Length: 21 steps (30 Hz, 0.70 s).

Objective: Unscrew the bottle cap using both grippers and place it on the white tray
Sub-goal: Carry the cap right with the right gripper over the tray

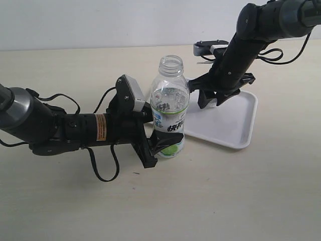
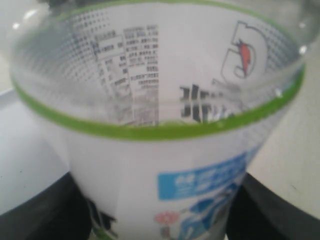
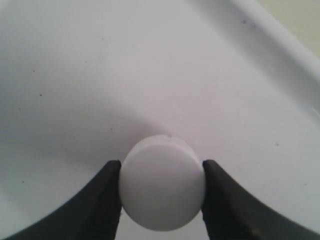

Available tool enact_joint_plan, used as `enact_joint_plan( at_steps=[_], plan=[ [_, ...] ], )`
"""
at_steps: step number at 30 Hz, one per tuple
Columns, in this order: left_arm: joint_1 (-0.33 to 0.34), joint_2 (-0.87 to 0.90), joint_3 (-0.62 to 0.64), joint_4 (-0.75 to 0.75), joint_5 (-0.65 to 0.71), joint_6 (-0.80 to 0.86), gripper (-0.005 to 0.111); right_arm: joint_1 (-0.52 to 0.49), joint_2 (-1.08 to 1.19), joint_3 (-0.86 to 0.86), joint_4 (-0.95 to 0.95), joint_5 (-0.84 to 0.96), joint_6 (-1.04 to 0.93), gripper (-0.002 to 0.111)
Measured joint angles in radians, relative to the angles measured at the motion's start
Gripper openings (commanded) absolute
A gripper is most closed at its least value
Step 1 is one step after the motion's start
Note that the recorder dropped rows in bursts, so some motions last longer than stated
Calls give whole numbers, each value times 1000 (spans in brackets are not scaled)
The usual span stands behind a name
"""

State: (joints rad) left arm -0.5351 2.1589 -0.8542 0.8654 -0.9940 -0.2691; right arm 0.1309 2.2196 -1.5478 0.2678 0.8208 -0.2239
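The clear bottle (image 1: 170, 108) stands upright in the middle of the table with its neck open and no cap on it. My left gripper (image 1: 161, 146) is shut on its lower part, by the green lime picture; the left wrist view is filled by the bottle's label (image 2: 160, 150), with a black finger on each side. My right gripper (image 1: 214, 98) hangs over the middle of the white tray (image 1: 235, 128). It is shut on the white bottle cap (image 3: 161, 183), held between both black fingers just above the tray floor (image 3: 125, 75).
A grey and white device (image 1: 208, 49) is fixed to the right arm above the tray. Black cables loop from the left arm (image 1: 103, 175) onto the table. The tray's raised rim (image 3: 280, 45) runs beside the cap.
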Motion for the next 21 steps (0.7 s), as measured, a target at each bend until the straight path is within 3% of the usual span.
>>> enact_joint_plan(
  at_steps=[5,11,15,21],
  plan=[
    [0,0,0,0,0,0,0,24,17,-4,-11,-12,0,6],
    [0,0,0,0,0,0,0,34,17,-4,-28,-24,2,45],
    [0,0,0,0,0,0,0,34,17,-4,-46,-26,11,64],
    [0,0,0,0,0,0,0,34,17,-4,-52,-32,13,74]
  ],
)
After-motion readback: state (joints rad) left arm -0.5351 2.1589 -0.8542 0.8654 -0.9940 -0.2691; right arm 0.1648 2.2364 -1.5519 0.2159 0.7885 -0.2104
